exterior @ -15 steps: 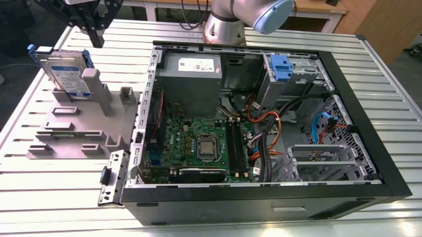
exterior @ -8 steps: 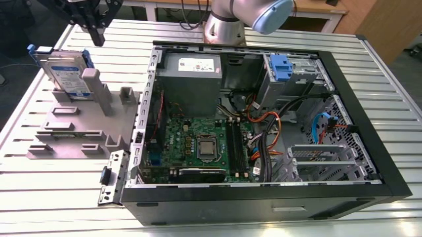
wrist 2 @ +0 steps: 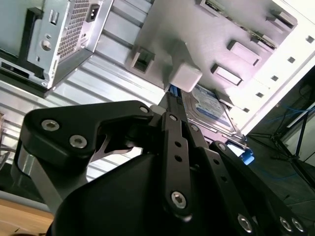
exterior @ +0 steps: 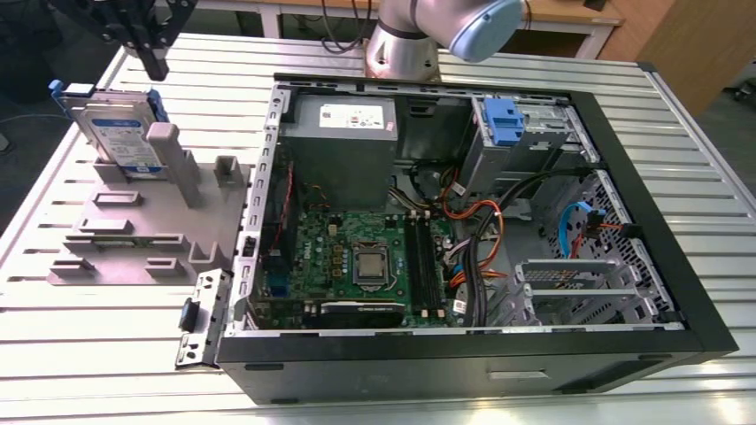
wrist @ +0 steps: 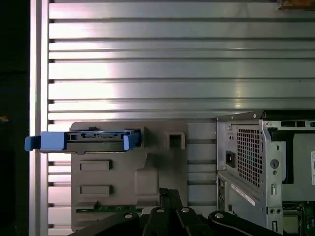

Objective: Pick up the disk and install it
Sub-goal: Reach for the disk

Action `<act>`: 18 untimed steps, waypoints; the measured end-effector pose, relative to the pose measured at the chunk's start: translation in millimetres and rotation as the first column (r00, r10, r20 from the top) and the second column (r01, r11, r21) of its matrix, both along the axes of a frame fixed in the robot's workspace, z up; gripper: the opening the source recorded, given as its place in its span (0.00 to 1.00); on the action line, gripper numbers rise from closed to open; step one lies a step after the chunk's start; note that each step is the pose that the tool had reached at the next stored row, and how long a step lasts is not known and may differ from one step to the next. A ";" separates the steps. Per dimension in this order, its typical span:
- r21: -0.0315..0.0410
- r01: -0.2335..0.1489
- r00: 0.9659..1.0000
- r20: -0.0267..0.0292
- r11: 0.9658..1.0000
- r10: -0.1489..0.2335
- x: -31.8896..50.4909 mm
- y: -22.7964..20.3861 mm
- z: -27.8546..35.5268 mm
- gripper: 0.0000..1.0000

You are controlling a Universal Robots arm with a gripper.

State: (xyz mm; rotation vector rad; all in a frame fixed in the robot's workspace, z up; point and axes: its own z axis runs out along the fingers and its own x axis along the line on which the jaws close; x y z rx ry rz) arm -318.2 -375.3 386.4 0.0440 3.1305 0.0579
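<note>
Jaws pressed together w/ nothing between them: my gripper (exterior: 155,67) hangs above the disk (exterior: 120,133), apart from it, at the exterior view's left. The disk stands upright on its edge in the end slot of a grey rack (exterior: 130,232), blue bracket showing at its top. In the first wrist view I look straight down on the disk (wrist: 83,140), edge-on, blue tabs poking past the rack (wrist: 123,196). In the second wrist view its label (wrist 2: 212,109) shows just past my fingertips (wrist 2: 167,105).

Progress, as I judge it: early. The disk is not yet lifted and nothing of the install is done. Pick-up, carry and seating in the PC case (exterior: 661,186) are all left.

Containers: one of the rack's other slots holds a thin green circuit board, i.e. two items, the board and the disk. The case lies on its side on the slatted table (exterior: 590,66), side panel off. Inside are the PSU box (exterior: 343,142) w/ white sticker, the mobo (exterior: 354,257), orange and black cables (exterior: 473,221), and a blue latch (exterior: 502,119) on the drive cage at the far side. A metal cage (exterior: 567,282) near the front corner looks to be w/o a drive, tho I can't be sure from here.
</note>
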 end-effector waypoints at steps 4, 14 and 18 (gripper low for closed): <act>0.000 0.000 1.000 0.000 1.000 0.000 -10.8 0.3 -0.5 0.11; 0.000 0.000 1.000 0.000 1.000 0.000 -25.7 1.5 -1.4 0.11; 0.000 0.000 1.000 0.000 1.000 0.000 -26.1 1.5 -1.4 0.11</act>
